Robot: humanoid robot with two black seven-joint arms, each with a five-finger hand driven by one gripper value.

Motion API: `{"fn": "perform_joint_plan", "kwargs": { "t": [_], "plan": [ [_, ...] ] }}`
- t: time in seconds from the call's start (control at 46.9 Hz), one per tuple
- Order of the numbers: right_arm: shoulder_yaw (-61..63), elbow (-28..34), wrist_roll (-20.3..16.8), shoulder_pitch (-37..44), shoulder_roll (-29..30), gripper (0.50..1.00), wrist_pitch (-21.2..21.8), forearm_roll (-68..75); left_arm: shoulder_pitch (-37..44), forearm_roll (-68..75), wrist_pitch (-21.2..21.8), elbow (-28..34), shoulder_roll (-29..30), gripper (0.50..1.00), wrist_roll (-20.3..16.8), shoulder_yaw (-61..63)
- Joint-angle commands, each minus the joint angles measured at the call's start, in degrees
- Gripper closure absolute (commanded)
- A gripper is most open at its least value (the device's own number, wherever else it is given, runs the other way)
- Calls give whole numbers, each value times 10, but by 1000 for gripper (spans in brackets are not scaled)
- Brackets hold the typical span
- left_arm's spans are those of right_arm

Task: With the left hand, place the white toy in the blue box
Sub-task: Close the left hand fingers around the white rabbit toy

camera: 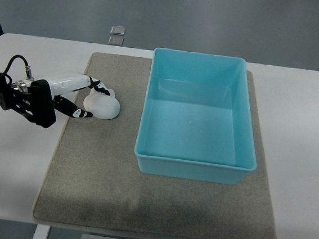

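Observation:
The white toy, a rounded lump, lies on the grey mat just left of the blue box. My left hand reaches in from the left edge and closes around the toy's left side. Its upper fingers rest on the toy's top and the thumb presses against its lower left. The toy still sits on the mat. The blue box is open-topped with nothing inside. The right arm does not show.
The mat covers the middle of a white table. The left arm's black wrist and cable hang over the table's left part. Two small square plates lie on the floor beyond the far edge.

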Motion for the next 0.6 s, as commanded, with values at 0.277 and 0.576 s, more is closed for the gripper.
{"fn": "perform_joint_plan", "kwargs": {
  "t": [0.277,0.576],
  "plan": [
    [0,0,0,0,0,564,0,0,-8,16,50,8,-3,1000,-1,25],
    [0,0,0,0,0,564,0,0,-39,4,74,7,3,1000,-1,-10]
  ]
}}
